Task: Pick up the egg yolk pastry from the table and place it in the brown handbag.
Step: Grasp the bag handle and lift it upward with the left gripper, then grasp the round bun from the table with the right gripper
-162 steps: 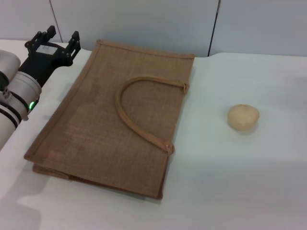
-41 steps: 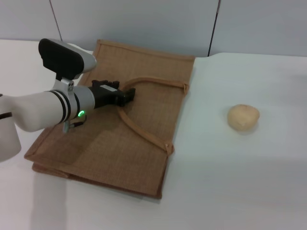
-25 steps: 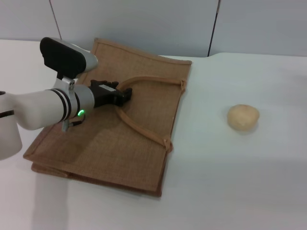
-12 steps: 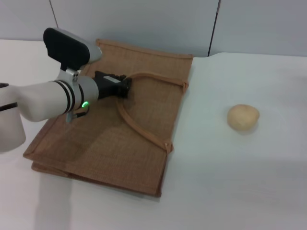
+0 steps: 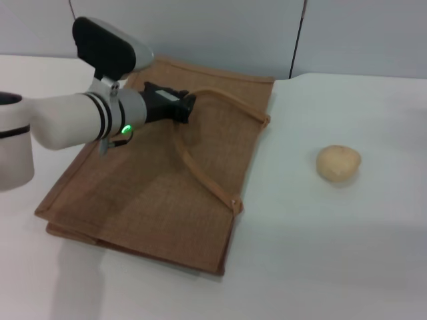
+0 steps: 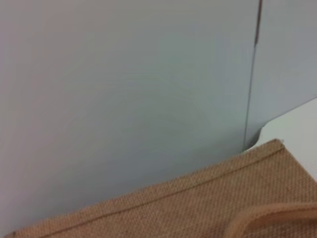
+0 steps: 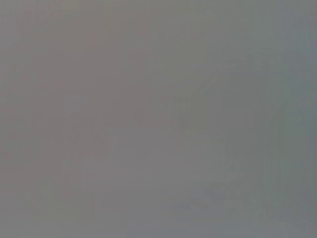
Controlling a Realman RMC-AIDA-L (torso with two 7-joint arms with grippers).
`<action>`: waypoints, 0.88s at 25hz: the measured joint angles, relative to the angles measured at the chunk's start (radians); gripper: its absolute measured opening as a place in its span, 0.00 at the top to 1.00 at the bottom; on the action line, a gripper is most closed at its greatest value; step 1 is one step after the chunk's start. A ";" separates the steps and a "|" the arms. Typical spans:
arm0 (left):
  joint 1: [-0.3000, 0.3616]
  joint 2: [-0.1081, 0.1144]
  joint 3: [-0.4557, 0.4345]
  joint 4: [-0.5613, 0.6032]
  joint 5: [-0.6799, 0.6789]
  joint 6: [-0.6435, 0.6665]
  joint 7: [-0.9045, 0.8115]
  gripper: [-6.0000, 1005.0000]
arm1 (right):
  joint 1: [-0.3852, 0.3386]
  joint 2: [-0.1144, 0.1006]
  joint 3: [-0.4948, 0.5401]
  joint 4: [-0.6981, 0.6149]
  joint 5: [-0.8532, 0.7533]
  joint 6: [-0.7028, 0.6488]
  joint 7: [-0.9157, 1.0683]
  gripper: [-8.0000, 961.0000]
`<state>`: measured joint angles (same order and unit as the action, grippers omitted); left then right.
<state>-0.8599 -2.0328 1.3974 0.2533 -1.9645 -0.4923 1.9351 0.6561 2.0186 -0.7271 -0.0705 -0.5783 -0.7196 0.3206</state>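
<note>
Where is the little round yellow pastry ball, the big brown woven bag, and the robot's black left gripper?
small round pale yellow pastry ball (image 5: 338,163), head view, middle of its top.
large tan-brown woven handbag (image 5: 143,200), head view, flat jute side panel.
black left gripper (image 5: 185,109), head view, its tip at the strap handle.

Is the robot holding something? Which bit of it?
The left gripper holds the bag by its upper handle, near the top of the arch. The pastry lies untouched on the table.
</note>
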 joint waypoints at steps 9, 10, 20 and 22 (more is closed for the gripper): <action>0.138 0.005 0.023 0.412 0.490 -0.057 -0.490 0.88 | 0.002 0.001 -0.030 0.003 -0.099 -0.011 0.054 0.07; 0.170 0.005 0.022 0.506 0.587 -0.080 -0.586 0.88 | 0.004 0.001 -0.034 0.003 -0.129 -0.014 0.081 0.07; 0.265 0.004 -0.032 0.966 1.060 -0.346 -1.031 0.88 | 0.003 -0.003 -0.052 -0.006 -0.420 -0.200 0.273 0.07; 0.266 0.003 -0.067 1.012 1.070 -0.414 -1.045 0.88 | -0.003 -0.004 -0.053 -0.030 -0.487 -0.220 0.332 0.07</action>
<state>-0.5936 -2.0295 1.3304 1.2652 -0.8944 -0.9063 0.8900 0.6528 2.0145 -0.7797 -0.1004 -1.0652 -0.9394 0.6525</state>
